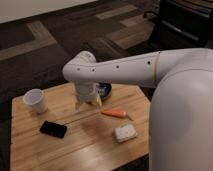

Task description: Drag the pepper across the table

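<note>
- The robot's white arm (125,72) is reaching in from the right of the camera view and bending down over the far middle part of the table (85,147).
- The gripper (88,104) is hanging at the end of the arm, pointing down at the table top, well above the boards; it is not touching the wood.
- Its two yellowish fingertips (78,105) are standing spread apart, and nothing is showing between them.
- The pepper (114,113) is lying flat on the table just to the right of the gripper and slightly nearer the camera, apart from the fingertips, with its length running roughly left to right.
- The pepper's slim pale end is pointing toward the right edge of the table.
- A white rectangular pad (125,133) is resting near the pepper, on the side closer to the camera, not touching it.
- A dark bowl (106,90) is sitting behind the gripper, partly hidden by the wrist.
- A white cup (35,100) is standing upright near the far left corner, well apart from the pepper.
- A flat black object (53,129), like a phone, is lying left of centre.
- The table is standing on patterned dark carpet (45,55).
</note>
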`<control>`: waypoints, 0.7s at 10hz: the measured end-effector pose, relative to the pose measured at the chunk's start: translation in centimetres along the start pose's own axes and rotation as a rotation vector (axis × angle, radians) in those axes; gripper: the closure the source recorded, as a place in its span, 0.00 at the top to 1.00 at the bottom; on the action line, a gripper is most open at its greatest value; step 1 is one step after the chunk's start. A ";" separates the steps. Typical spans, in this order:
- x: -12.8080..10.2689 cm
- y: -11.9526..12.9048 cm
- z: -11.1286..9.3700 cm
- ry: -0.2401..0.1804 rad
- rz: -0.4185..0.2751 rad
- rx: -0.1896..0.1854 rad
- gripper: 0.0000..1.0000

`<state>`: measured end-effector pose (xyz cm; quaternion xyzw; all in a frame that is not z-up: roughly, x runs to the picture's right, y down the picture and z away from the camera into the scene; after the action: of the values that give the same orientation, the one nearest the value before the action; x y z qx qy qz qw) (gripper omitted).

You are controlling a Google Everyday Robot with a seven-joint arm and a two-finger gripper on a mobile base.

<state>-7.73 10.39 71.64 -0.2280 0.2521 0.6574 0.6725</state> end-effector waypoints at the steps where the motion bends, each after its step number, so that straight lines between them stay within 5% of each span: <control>1: 0.0 -0.3 0.4 -0.002 0.001 -0.004 0.65; 7: -0.3 -3.3 3.8 0.007 0.004 -0.042 0.65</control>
<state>-4.33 12.54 74.67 -0.2440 0.2410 0.6633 0.6652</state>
